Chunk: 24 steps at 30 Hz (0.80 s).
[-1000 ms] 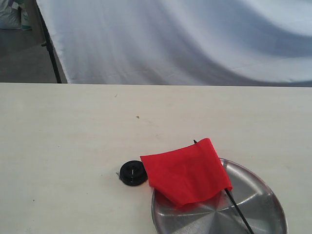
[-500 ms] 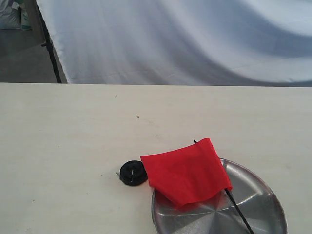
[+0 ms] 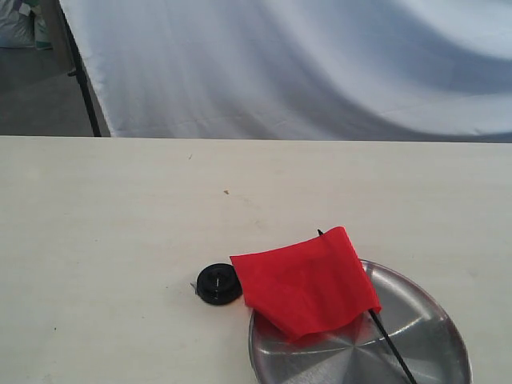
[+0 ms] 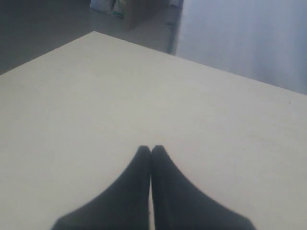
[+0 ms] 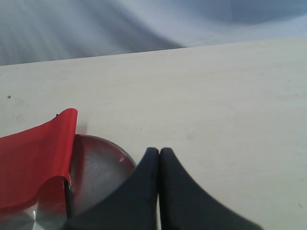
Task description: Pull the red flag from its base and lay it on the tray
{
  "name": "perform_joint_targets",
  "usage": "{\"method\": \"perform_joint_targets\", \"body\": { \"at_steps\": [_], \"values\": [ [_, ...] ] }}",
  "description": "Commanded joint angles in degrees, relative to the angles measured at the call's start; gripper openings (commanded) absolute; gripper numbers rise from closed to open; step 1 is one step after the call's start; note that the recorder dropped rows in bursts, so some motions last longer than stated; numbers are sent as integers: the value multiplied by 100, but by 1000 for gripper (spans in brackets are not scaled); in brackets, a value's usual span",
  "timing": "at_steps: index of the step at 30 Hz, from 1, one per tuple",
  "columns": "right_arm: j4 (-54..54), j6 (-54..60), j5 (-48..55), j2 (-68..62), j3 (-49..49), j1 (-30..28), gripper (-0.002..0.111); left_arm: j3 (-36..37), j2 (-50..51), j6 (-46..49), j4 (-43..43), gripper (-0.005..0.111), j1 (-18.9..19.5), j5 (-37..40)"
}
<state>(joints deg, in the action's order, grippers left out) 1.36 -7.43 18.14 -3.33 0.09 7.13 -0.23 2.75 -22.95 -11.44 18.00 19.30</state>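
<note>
Red flag (image 3: 306,282) off its base (image 3: 218,283) and down on the tray (image 3: 424,320) — the black pole (image 3: 390,346) slants across the steel, and its pointed tip pokes out past the rim. The cloth is draped over the rim on the side nearest the base. The base sits by itself on the table (image 3: 120,224), just beside the tray. In the exterior view the cloth's corner overlaps the base's edge; whether the two touch cannot be told.

The right gripper (image 5: 159,152) hangs above the table with its fingers pressed together tip to tip, gripping nothing. The tray's rim (image 5: 103,165) lies close beside those fingertips. The flag (image 5: 33,153) lies farther from them, across the dish, one fold of cloth standing up off the steel.

The left gripper (image 4: 151,149) is likewise closed — fingers meeting at the tips, nothing between them. Ahead of them runs only pale tabletop as far as the table's far edge. A white backdrop (image 3: 320,64) hangs behind the table.
</note>
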Motion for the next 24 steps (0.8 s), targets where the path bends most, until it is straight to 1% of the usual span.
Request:
{"method": "perform_joint_targets", "body": {
  "at_steps": [1, 2, 4, 5, 6, 8, 9, 11, 21, 24],
  "values": [
    [26, 10, -29, -26, -9, -12, 0, 23, 20, 101, 31, 0, 10, -28],
    [26, 10, -29, -26, -9, -12, 0, 23, 20, 228, 31, 0, 10, -74],
    [26, 10, -29, -26, -9, -12, 0, 23, 20, 1513, -35, 0, 10, -110],
    [26, 10, -29, -26, -9, -12, 0, 23, 20, 2722, -3, 0, 10, 74],
    [26, 10, -29, -26, -9, -12, 0, 23, 20, 3024, -5, 0, 10, 74],
    [26, 10, -29, -26, -9, -12, 0, 23, 20, 2965, 175, 0, 10, 63],
    [26, 10, -29, -26, -9, -12, 0, 23, 20, 2745, 427, 0, 10, 63],
    [26, 10, -29, -26, -9, -12, 0, 23, 20, 2583, 614, 0, 10, 54],
    [26, 10, -29, -26, -9, -12, 0, 23, 20, 2583, 593, 0, 10, 25],
    [26, 10, -29, -26, -9, -12, 0, 23, 20, 2621, 710, 0, 10, 24]
  ]
}}
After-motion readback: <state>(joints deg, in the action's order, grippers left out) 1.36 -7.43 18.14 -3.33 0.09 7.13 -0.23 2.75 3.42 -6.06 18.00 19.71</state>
